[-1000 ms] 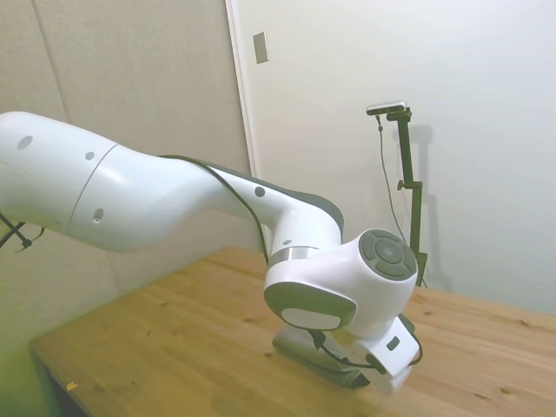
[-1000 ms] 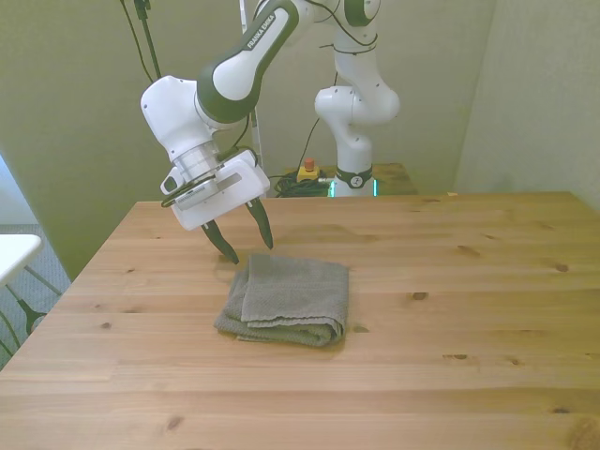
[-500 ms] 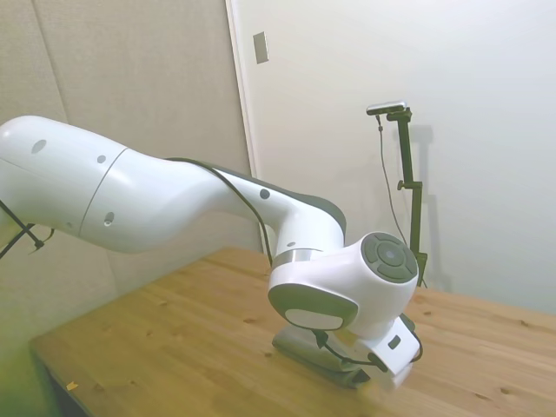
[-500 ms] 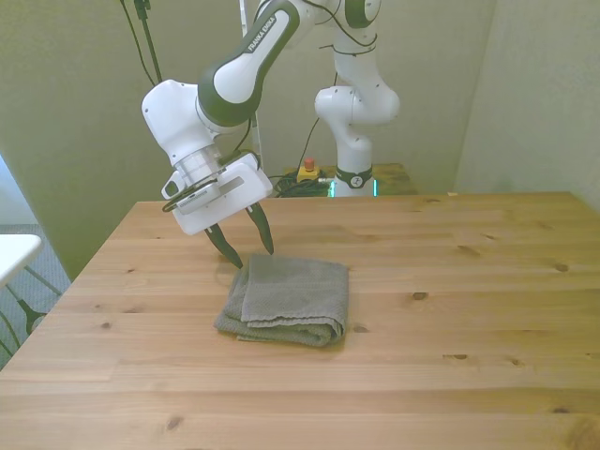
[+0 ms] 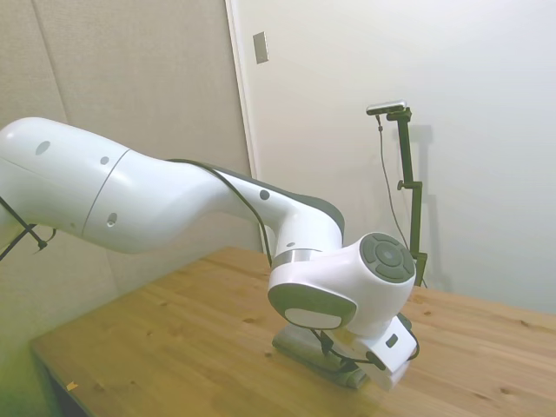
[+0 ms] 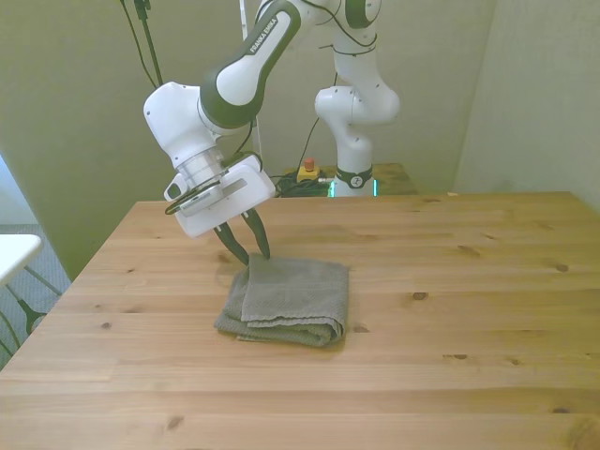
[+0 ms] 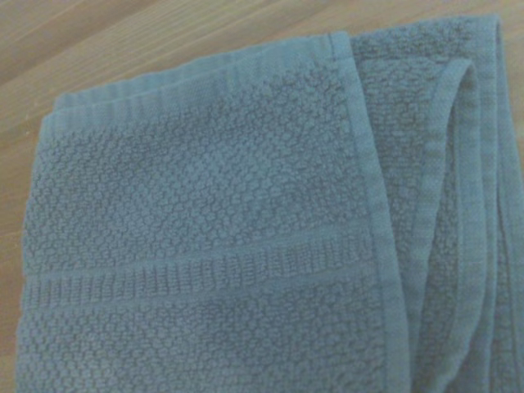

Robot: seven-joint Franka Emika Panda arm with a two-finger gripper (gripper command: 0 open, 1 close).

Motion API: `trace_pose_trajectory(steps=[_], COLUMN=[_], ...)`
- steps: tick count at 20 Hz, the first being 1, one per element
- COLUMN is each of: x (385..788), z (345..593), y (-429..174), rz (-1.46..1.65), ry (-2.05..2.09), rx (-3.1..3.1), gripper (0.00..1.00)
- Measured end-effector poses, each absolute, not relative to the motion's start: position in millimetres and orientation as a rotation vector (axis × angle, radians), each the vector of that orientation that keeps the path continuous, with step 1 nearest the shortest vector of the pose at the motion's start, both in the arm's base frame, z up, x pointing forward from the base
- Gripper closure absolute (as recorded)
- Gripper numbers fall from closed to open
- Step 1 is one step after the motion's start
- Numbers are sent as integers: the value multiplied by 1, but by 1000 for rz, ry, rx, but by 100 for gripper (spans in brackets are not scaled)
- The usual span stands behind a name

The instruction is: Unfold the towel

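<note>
- Where the towel (image 6: 286, 301) lies, left of centre in the front view, it is seen folded in layers on the wooden table (image 6: 450, 319), a smaller top layer resting on a wider one that sticks out toward the frame's left.
- The gripper (image 6: 247, 250) is held at the towel's upper-left corner in the front view, its two dark fingers (image 6: 232, 248) pointed downward with a narrow gap left between them; nothing is clamped.
- Whether the fingertips touch the cloth cannot be told from the front view; they are seen right at its far edge.
- In the side view, the white arm (image 5: 174, 204) is stretched in from the left of the frame, and its wrist covers most of the towel (image 5: 304, 350), of which only a grey strip is shown low in the frame, flat on the table (image 5: 174, 334).
- In the wrist view, the towel (image 7: 205, 237) fills nearly the whole frame: terry loops, a woven band, and a hemmed edge lying over folded layers are shown, with bare table (image 7: 98, 41) beyond one edge.
</note>
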State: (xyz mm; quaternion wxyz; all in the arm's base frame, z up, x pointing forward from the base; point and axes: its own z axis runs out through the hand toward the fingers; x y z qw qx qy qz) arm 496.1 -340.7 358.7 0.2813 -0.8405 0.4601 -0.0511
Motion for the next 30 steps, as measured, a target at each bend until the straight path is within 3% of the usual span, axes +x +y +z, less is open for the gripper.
trace_pose_trajectory(steps=[9, 16, 22, 30], x=[499, 515, 539, 570], z=[361, 388, 420, 454], y=[-342, -324, -274, -154], rz=[-144, -189, -218, -214], ry=[1230, 1159, 1035, 830], rx=[-2255, -2276, -2311, -2433], gripper=[100, 100, 100, 100])
